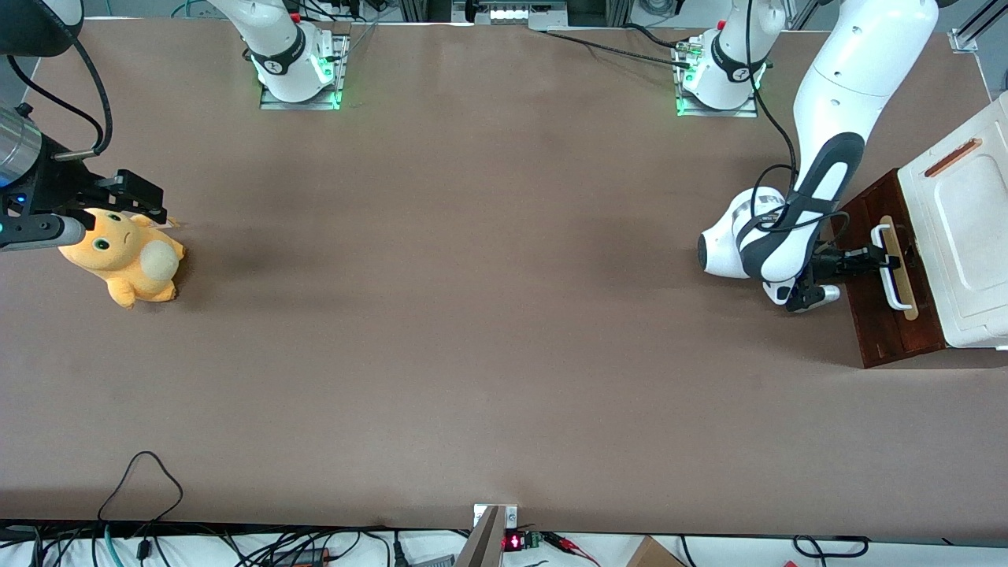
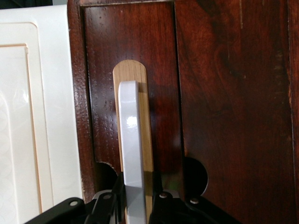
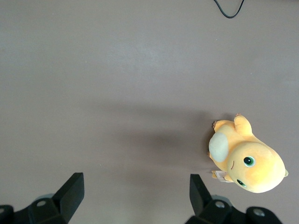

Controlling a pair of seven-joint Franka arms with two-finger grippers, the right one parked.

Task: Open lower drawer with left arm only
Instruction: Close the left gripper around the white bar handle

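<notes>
The lower drawer has a dark reddish-brown front with a white loop handle on a pale wood strip. It sits under the white cabinet top, toward the working arm's end of the table. My left arm's gripper reaches the handle from in front of the drawer. In the left wrist view the handle runs between the two black fingers of the gripper. One finger lies against the handle and a narrow gap shows at the other. The drawer front looks flush with the cabinet.
A yellow plush toy lies at the parked arm's end of the table and shows in the right wrist view. The brown table stretches between it and the cabinet. Cables run along the table edge nearest the front camera.
</notes>
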